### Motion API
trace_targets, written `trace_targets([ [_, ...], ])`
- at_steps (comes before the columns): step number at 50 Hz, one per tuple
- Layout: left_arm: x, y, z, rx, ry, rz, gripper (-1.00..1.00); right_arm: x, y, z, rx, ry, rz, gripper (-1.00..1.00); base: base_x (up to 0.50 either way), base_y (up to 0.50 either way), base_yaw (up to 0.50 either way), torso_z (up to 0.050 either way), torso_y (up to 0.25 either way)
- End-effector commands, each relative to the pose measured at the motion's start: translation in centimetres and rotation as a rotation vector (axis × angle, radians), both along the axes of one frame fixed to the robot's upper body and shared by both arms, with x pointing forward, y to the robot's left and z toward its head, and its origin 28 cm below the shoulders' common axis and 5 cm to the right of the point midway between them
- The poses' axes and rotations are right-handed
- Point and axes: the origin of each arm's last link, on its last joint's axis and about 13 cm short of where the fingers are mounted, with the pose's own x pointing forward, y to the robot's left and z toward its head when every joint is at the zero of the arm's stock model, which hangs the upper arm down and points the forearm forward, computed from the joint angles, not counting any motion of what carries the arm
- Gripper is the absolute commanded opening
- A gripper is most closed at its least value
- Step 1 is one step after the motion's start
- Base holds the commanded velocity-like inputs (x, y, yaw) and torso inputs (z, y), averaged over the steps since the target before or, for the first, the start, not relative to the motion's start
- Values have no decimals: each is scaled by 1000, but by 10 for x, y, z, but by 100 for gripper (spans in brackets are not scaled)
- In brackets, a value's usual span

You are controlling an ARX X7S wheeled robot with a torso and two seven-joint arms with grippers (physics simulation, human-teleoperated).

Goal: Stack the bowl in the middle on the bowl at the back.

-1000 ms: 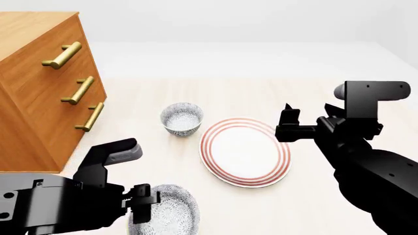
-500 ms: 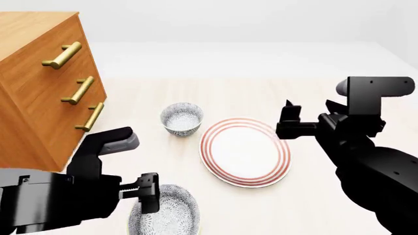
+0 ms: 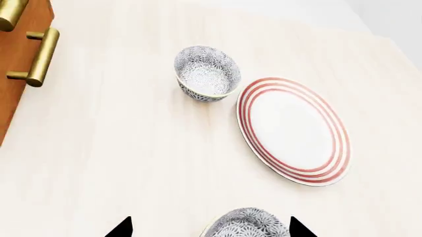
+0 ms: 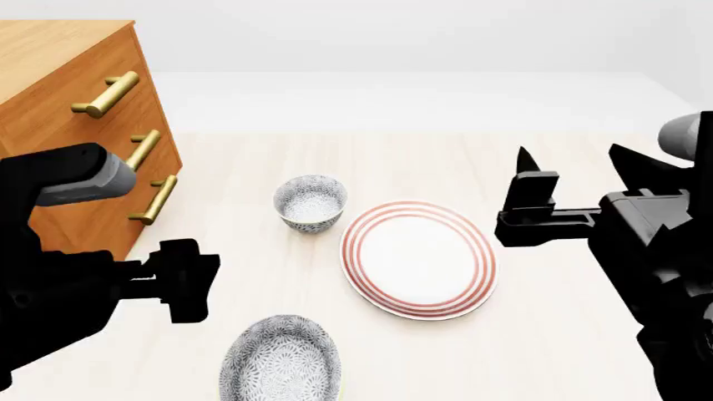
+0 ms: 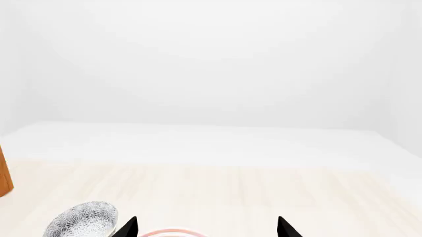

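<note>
The red-ringed plate [image 4: 418,258] lies on the pale counter [image 4: 557,334]. The bowl at the back [image 4: 310,201] stands just beside its far rim, toward the wooden drawer cabinet [image 4: 67,167]. The bowl in the middle [image 4: 280,363] sits nearer the robot than the plate. Left end effector [image 3: 209,228] hangs above that bowl, fingers spread, holding nothing. Right end effector [image 5: 206,228] hovers to the right of the plate, also spread and empty.

Back bowl [image 4: 310,202]: sitting upright, grey-speckled, just beside the plate (white inside);
Middle bowl [image 4: 280,366]: lying nearer, same pattern, upright
</note>
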Motion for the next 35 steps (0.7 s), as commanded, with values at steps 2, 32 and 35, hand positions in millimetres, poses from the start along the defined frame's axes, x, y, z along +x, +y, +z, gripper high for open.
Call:
trace_targets([
  [2, -28, 13, 1, 75, -222, 64, 100, -62, 6, 7, -12, -16, -16, 100, 0, 0, 0, 0, 0],
  [32, -111, 37, -11, 142, -555, 133, 100, -175, -29, 42, -54, -171, -64, 100, 0, 0, 0, 0, 0],
  [35, -116, 39, -11, 153, -584, 148, 100, -184, -29, 42, -52, -180, -68, 100, 0, 0, 0, 0, 0],
])
